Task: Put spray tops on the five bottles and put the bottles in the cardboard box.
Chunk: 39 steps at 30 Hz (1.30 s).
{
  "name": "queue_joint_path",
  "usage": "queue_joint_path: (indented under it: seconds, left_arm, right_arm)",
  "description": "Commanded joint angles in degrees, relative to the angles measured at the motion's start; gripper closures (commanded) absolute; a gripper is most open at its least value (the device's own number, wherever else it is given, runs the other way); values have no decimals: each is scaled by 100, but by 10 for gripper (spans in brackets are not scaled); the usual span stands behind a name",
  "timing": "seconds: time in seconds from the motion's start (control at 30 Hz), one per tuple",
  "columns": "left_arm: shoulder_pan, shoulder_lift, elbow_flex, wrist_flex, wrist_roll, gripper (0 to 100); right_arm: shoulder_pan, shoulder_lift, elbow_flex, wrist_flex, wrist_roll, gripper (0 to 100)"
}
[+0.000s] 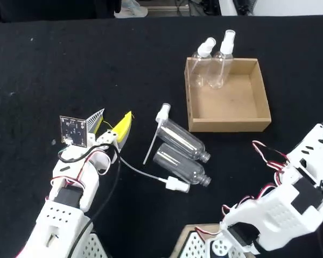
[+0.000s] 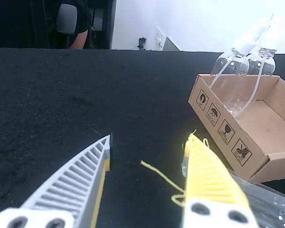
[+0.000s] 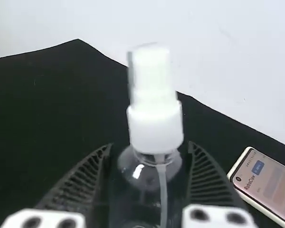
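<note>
Bottles are sharing the black worktop point(image 1: 70, 64) in the high view. Two capped bottles point(image 1: 219, 67) are standing in the far left corner of the cardboard box point(image 1: 229, 124). Two uncapped bottles point(image 1: 184, 140) are lying side by side just in front of it, with two loose spray tops point(image 1: 162, 114) near them. The left hand point(image 1: 116, 115) is gaping open to their left.

In the left wrist view, its grey and yellow fingers point(image 2: 206, 175) are spreading wide around nothing, facing the box.

In the right wrist view, the right hand point(image 3: 149, 147) is closing around an upright bottle point(image 3: 147, 175) wearing a spray top point(image 3: 154, 109). A phone point(image 3: 263, 183) is lying nearby.
</note>
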<state>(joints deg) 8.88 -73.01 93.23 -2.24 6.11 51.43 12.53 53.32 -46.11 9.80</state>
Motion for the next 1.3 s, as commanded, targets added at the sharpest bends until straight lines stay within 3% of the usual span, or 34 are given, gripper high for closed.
queue_joint_path:
  seconds: [0.0,0.13,0.3,0.57,0.97,1.17,1.27]
  left_arm:
    - [66,-97,-40,-141,-35,755]
    - [66,-97,-40,-141,-35,755]
    - [48,-97,-48,-141,-35,755]
    - [48,-97,-48,-141,-35,755]
    - [40,-97,-48,-141,-35,755]
    - [40,-97,-48,-141,-35,755]
    - [40,-97,-48,-141,-35,755]
  right_arm:
    - [-9,22,-119,-167,18,890]
    - [9,207,-251,-167,18,894]
    - [26,286,-251,-167,18,980]
    - [44,251,-57,-167,18,791]
    - [-9,251,110,-158,18,783]
    - [0,286,92,-158,18,791]
    - [35,251,84,-167,18,893]
